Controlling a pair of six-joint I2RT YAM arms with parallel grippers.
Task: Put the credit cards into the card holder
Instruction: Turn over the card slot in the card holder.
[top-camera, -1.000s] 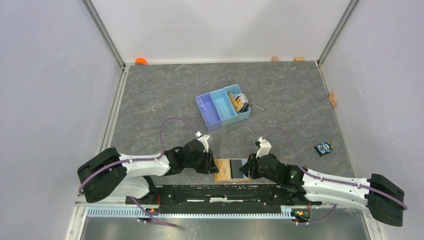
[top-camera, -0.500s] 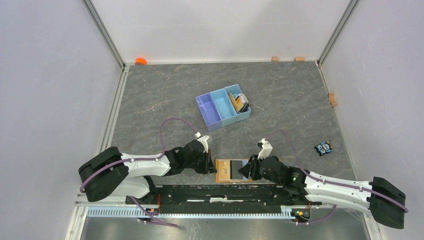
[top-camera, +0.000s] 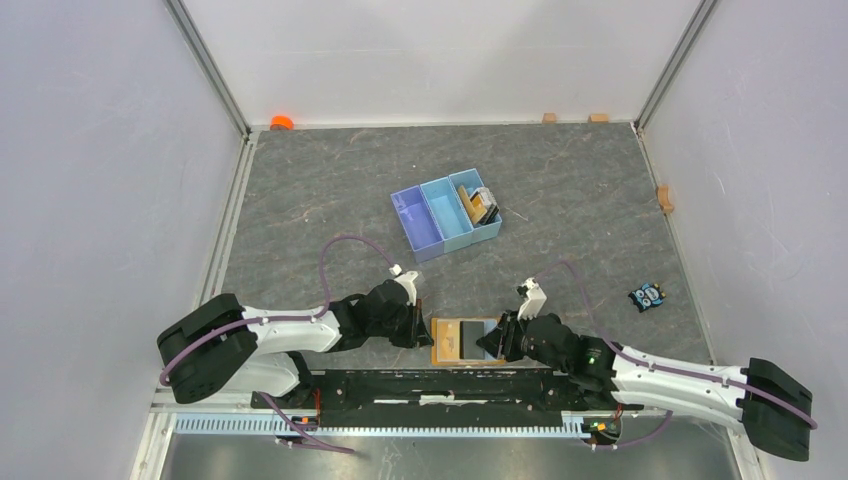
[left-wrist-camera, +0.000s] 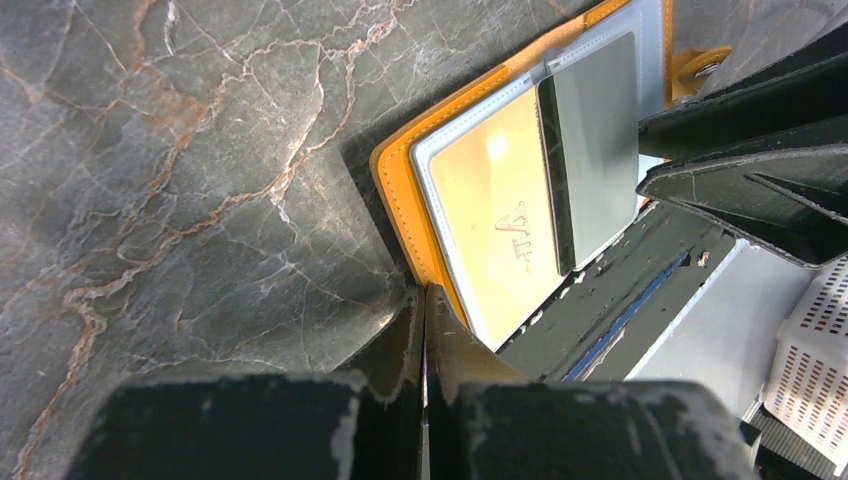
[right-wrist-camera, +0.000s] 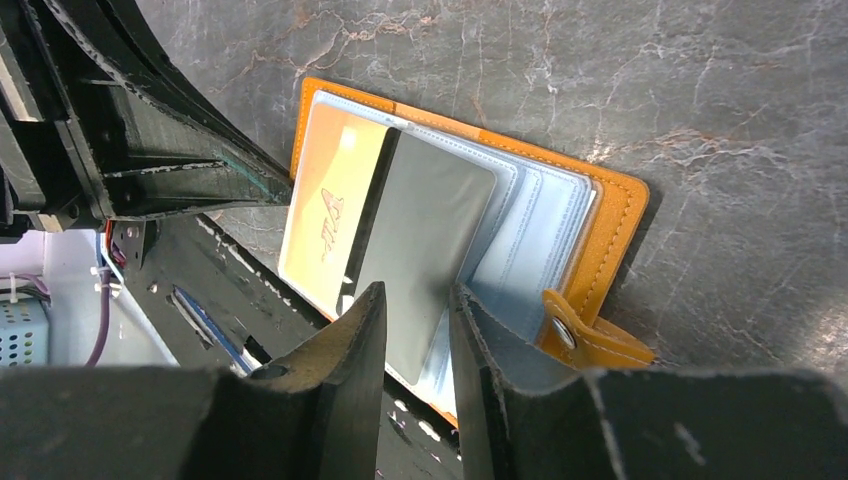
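The orange-tan card holder (top-camera: 440, 353) lies open at the table's near edge between both grippers. A gold-yellow card (left-wrist-camera: 490, 210) sits in its left clear sleeve. A grey card (right-wrist-camera: 420, 250) lies over the middle, partly overlapping the gold one (right-wrist-camera: 330, 210). My left gripper (left-wrist-camera: 424, 292) is shut, its tips pressing at the holder's orange left edge (left-wrist-camera: 400, 190). My right gripper (right-wrist-camera: 415, 292) is narrowly open, its tips over the grey card's near edge, beside the clasp tab (right-wrist-camera: 590, 340). More cards (top-camera: 482, 205) stand in the blue tray.
The blue three-compartment tray (top-camera: 428, 250) stands mid-table, behind the grippers. A small black-and-blue gadget (top-camera: 648, 296) lies at the right. An orange object (top-camera: 281, 122) and wooden blocks (top-camera: 549, 117) sit by the far wall. The black base rail (top-camera: 430, 385) runs just below the holder.
My right arm has risen very slightly, staying by the card holder. The left arm and the holder have hardly moved.
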